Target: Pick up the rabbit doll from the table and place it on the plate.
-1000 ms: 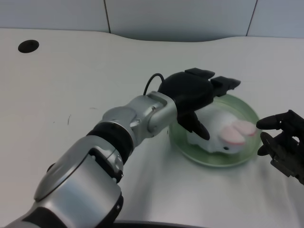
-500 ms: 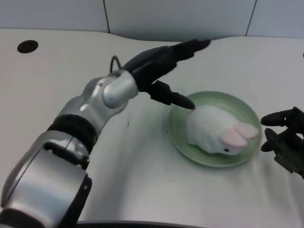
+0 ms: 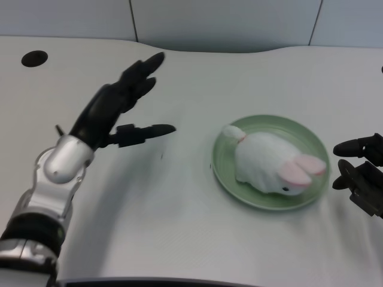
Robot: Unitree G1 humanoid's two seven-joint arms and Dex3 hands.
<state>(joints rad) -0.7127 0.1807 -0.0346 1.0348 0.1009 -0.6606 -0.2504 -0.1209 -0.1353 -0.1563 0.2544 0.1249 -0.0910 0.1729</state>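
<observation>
The white rabbit doll (image 3: pixel 267 162) with pink ears lies on the green plate (image 3: pixel 226 168) at the centre right of the table. Its ears point toward the right front and its small tail toward the back left. My left hand (image 3: pixel 117 104) is raised over the table well left of the plate, fingers spread apart and holding nothing. A wide gap of bare table separates it from the plate.
My right hand (image 3: pixel 362 173) rests at the right edge, just beside the plate's rim. A dark round hole (image 3: pixel 34 58) sits in the table at the far left. The white table's back edge (image 3: pixel 197 48) curves along the top.
My left hand has let go of the rabbit doll and drawn back to the left, away from the plate. The doll stays lying on the plate.
</observation>
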